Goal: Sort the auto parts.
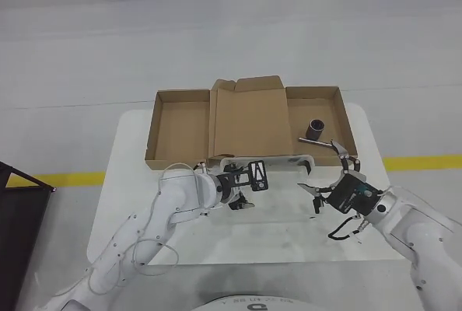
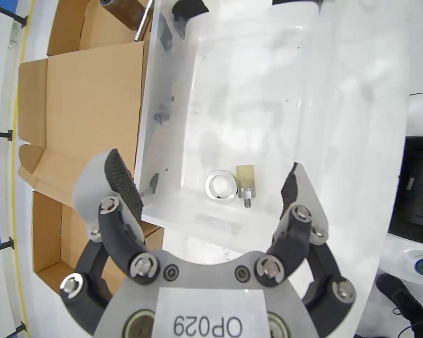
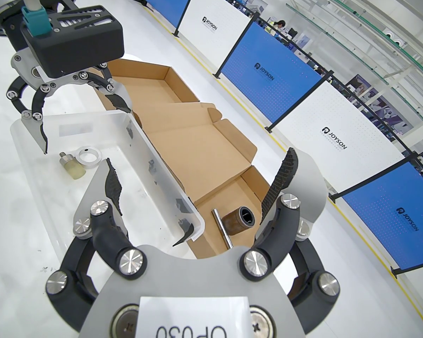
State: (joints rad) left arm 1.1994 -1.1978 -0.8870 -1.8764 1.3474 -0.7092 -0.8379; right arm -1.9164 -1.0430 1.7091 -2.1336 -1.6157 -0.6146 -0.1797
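Top view: one cardboard box [image 1: 180, 128] lies along the table's [image 1: 122, 179] far edge. Its right-end compartment holds one dark cylinder [image 1: 317, 126] and one metal rod [image 1: 315, 141]. One clear tray [image 1: 266, 161] sits in front, its outline faint.

Left wrist view: the left gripper [image 2: 202, 158], spread wide and empty, hangs over the tray's left end. One silver ring [image 2: 220, 186] and one cream stud [image 2: 245, 182] with a threaded tip lie there side by side. The rod is cut off.

Right wrist view: the right gripper [image 3: 200, 154], wide and empty, straddles the tray's right end and the box.
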